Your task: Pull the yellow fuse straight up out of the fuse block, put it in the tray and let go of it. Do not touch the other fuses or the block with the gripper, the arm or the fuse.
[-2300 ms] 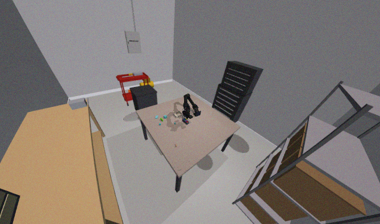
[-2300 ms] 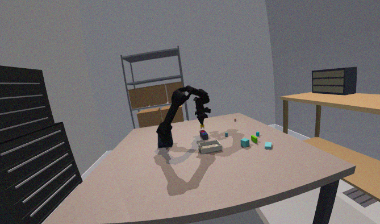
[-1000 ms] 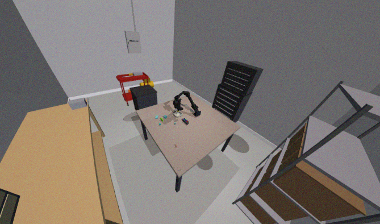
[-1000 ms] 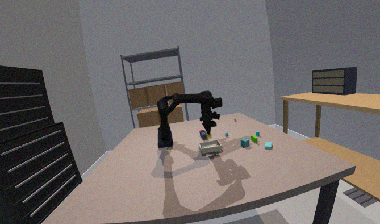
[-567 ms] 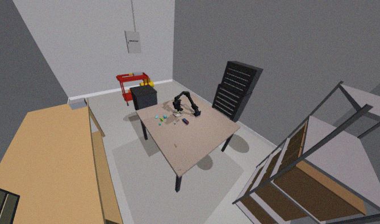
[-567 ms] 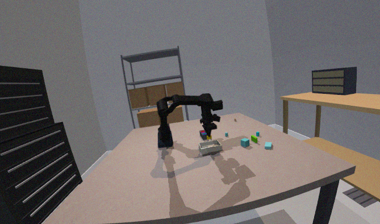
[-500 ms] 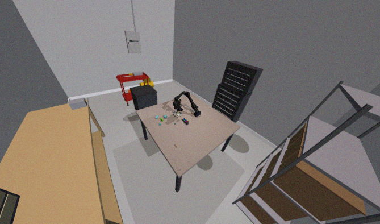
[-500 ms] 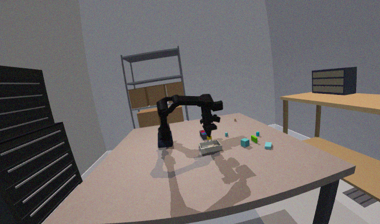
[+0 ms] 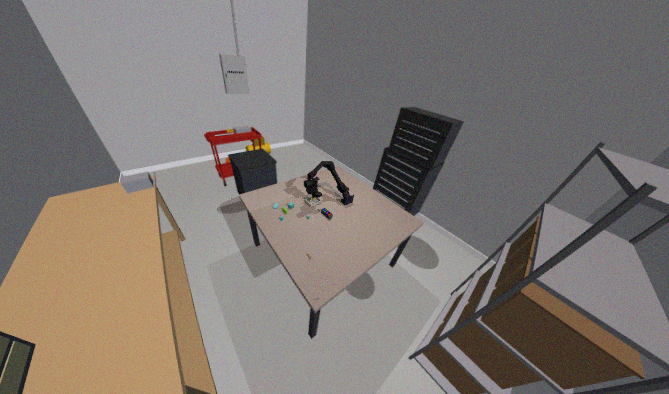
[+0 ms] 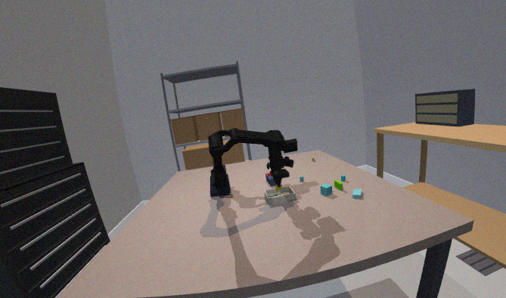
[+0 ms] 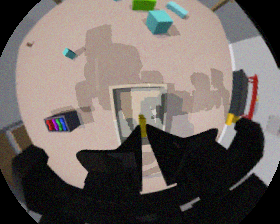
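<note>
1. Gripper point(image 10: 278, 184) is pinched on the yellow fuse point(image 10: 278, 187); we see the fuse hanging at the fingertips, just above the tray point(image 10: 268, 195), w/ the arm pointing down over it.
2. Fuse block point(image 11: 63, 121) sits well apart to one side in the wrist view, other fuses in it, so we judge the pull-out step done; what's left is lower + release.
3. Risk A: letting go too high. Fuse could bounce off the tray floor or tip over the rim. Cause: release before it's low enough inside the walls.
4. Risk B: fuse or fingers clip the tray wall on the way down if the descent isn't centred; fuse could twist in the pinch.
5. Risk C: retreat path swings back over the block point(image 10: 269, 178), which lies just behind the tray in the exterior view. Contact there breaks the rule.
6. Orientation: fuse's long axis looks roughly vertical, free end pointing down toward the tray; too small to tell any tilt.
</note>
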You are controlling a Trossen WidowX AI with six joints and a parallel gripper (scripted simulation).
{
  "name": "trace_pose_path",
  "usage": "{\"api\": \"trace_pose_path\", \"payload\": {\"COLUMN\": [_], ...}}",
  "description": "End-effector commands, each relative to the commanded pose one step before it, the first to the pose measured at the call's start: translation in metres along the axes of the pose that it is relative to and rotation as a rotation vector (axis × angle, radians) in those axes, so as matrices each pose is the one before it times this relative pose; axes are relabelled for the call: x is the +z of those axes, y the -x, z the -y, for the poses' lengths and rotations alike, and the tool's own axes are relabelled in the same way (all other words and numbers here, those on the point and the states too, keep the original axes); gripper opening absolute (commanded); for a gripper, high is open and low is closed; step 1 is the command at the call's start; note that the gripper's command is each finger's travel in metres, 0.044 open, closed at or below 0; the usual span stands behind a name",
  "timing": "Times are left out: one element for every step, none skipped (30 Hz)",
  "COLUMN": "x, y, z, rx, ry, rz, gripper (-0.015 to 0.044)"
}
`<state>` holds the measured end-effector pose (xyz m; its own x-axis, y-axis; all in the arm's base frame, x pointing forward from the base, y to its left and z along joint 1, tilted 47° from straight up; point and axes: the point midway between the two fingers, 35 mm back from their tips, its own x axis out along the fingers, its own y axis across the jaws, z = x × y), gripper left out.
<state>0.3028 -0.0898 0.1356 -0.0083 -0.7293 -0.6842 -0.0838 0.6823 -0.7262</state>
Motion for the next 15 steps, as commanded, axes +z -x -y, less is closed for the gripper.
{"api": "trace_pose_path", "payload": {"x": [0.00009, 0.0, 0.0, 0.0, 0.0, 0.0, 0.0, 0.0, 0.0, 0.0, 0.0, 0.00008, 0.00014, -0.00008, -0.00046], "y": [0.00045, 0.0, 0.0, 0.0, 0.0, 0.0, 0.0, 0.0, 0.0, 0.0, 0.0, 0.002, 0.00602, 0.01008, 0.01012], "z": [-0.00004, 0.0, 0.0, 0.0, 0.0, 0.0, 0.0, 0.0, 0.0, 0.0, 0.0, -0.00007, -0.00019, -0.00022, -0.00009], "rx": [0.00003, 0.0, 0.0, 0.0, 0.0, 0.0, 0.0, 0.0, 0.0, 0.0, 0.0, 0.00008, 0.00007, -0.00044, -0.00114], "ry": [-0.0001, 0.0, 0.0, 0.0, 0.0, 0.0, 0.0, 0.0, 0.0, 0.0, 0.0, 0.0004, 0.0012, 0.0021, 0.002], "rz": [0.00028, 0.0, 0.0, 0.0, 0.0, 0.0, 0.0, 0.0, 0.0, 0.0, 0.0, -0.00016, -0.00051, -0.00095, -0.00105], "gripper": [0.0052, 0.0079, 0.0105, 0.0131, 0.0157, 0.0184, 0.021, 0.0236, 0.0262, 0.0289, 0.0315, 0.033, 0.033, 0.033, 0.033]}}
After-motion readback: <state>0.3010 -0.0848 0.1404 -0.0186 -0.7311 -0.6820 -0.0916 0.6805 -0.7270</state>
